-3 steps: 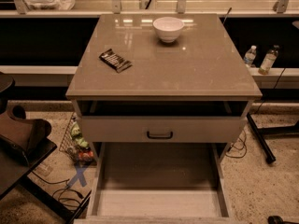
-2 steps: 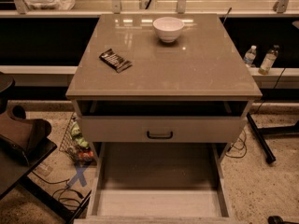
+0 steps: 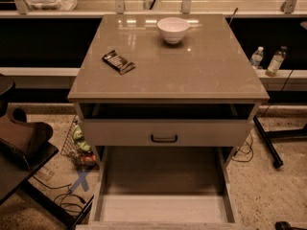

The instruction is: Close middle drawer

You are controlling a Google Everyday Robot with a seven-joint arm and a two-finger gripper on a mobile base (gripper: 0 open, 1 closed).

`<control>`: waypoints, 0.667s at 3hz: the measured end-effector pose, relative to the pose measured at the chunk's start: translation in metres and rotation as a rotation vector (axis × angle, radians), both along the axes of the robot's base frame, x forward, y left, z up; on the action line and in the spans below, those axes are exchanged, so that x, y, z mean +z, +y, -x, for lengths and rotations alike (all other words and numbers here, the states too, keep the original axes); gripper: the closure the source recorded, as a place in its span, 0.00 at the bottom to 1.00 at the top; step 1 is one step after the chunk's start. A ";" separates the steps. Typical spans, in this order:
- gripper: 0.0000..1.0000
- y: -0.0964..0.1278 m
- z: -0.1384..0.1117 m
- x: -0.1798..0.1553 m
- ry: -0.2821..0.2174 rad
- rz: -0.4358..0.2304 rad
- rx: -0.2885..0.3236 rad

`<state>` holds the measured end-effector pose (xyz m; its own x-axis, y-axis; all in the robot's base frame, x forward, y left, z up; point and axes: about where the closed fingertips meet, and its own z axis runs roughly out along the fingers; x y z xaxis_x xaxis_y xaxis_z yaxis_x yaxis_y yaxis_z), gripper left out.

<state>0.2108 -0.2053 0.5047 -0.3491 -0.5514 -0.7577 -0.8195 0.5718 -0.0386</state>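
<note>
The middle drawer point(image 3: 163, 208) stands pulled far out, not yet pushed; the end effector, out of view with grip state untellable, must likely press its front inward.

At 6 o'clock the lower edge is cutting off the front of the middle drawer point(image 3: 163, 209), hiding its handle; the gripper is lying out of view.

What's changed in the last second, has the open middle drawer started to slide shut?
Nothing has visibly changed. The middle drawer is still pulled far out and has not begun to close. The gripper still is out of view. The white bowl and the dark packet stay where they were on the cabinet top.
</note>
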 end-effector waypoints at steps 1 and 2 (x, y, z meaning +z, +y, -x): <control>1.00 0.011 -0.020 -0.047 -0.020 -0.054 -0.003; 1.00 0.022 -0.040 -0.081 -0.032 -0.099 0.005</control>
